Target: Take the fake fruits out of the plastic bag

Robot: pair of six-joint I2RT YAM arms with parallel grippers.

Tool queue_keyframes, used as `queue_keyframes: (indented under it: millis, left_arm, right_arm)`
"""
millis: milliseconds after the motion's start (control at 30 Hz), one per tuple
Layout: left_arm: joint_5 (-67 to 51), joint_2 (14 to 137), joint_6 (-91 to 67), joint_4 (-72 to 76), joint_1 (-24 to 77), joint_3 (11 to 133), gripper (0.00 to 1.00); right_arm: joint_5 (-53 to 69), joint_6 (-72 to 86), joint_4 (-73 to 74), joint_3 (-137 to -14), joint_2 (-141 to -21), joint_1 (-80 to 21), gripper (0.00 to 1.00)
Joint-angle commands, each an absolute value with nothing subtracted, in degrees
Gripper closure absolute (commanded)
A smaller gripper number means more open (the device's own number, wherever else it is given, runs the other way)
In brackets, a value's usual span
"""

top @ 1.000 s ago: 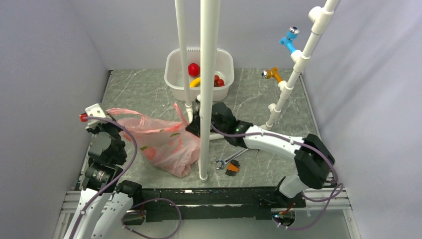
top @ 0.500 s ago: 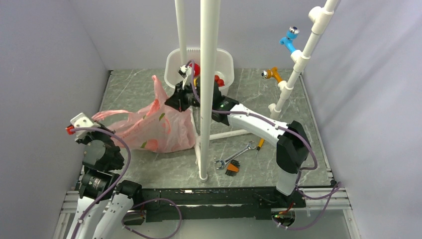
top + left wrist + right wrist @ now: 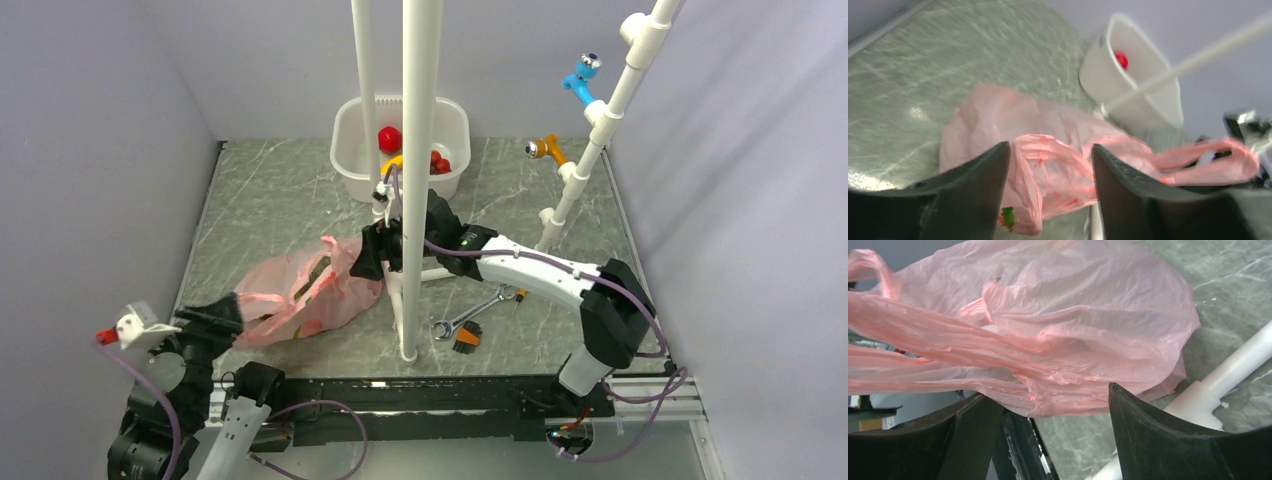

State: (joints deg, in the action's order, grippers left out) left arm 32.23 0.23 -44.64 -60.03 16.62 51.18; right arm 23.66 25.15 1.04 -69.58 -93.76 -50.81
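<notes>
Left hand lower than before, plastic bag [image 3: 290, 298] flatter.

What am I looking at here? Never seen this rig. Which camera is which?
Two small robot arms are bolted at the near edge of a table. The wide picture looks down from above and behind them, with the left arm at bottom left and the right arm stretched in from the right. The other two pictures come from cameras on the wrists, so each shows its own dark fingers at the bottom.

A pink plastic bag lies slack between the arms. The left fingers and right fingers both stand apart, with bag plastic between them.

At the back, a white tub holds red fake fruits and a yellow banana. A wrench lies near the white pipe frame.
</notes>
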Motion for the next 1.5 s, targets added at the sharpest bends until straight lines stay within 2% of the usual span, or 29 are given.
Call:
queue_keyframes:
  millis: [0, 67, 100, 367, 533, 633, 733, 800, 967, 1167, 1267, 1467]
  left_arm:
    - [14.55, -2.73, -44.25, -62.90, 16.60, 52.99, 0.17]
    - [12.88, 3.56, -40.70, -66.13, 16.61, 58.09, 0.03]
    - [11.19, 6.19, -38.27, -67.47, 16.61, 60.46, 0.01]
    - [1.13, 23.98, -18.60, -75.84, 16.61, 77.10, 0.01]
    - [-1.46, 32.24, -11.79, -80.25, 16.59, 78.50, 0.01]
    - [-1.89, 31.98, -10.31, -79.18, 16.61, 76.32, 0.01]
    - [-4.39, 30.73, -9.87, -77.92, 16.61, 74.11, 0.01]
    - [-2.03, 29.56, -11.31, -77.98, 16.61, 72.86, 0.01]
    - [-0.18, 24.51, -14.35, -74.98, 16.61, 71.49, 0.01]
    - [-1.53, 23.18, -16.30, -71.73, 16.57, 67.37, 0.18]
    - [-2.03, 24.07, -16.22, -72.13, 16.61, 65.67, 0.26]
    - [-0.27, 23.83, -16.09, -72.03, 16.60, 64.41, 0.26]
  right_arm:
    - [22.80, 23.71, 3.33, -69.21, -86.39, -51.36, 0.18]
    - [21.94, 23.77, 3.95, -69.61, -85.41, -51.32, 0.13]
    - [22.00, 23.98, 4.14, -69.84, -85.28, -51.25, 0.11]
    - [18.09, 26.41, 12.15, -77.51, -86.55, -51.49, 0.05]
    - [20.40, 26.23, 7.28, -76.90, -85.13, -52.18, 0.03]
    - [23.14, 23.46, 5.45, -77.84, -85.40, -52.79, 0.02]
    - [28.84, 21.08, -2.23, -75.52, -84.74, -53.18, 0.01]
    - [31.92, 19.50, -6.00, -74.84, -84.97, -53.61, 0.01]
    - [35.53, 16.07, -6.50, -78.16, -88.78, -55.77, 0.01]
    - [37.90, 16.92, -11.74, -78.87, -92.50, -58.46, 0.01]
    - [34.09, 16.82, -12.52, -78.60, -92.90, -60.52, 0.01]
    - [7.79, 13.80, -7.78, -81.09, -94.06, -66.60, 0.03]
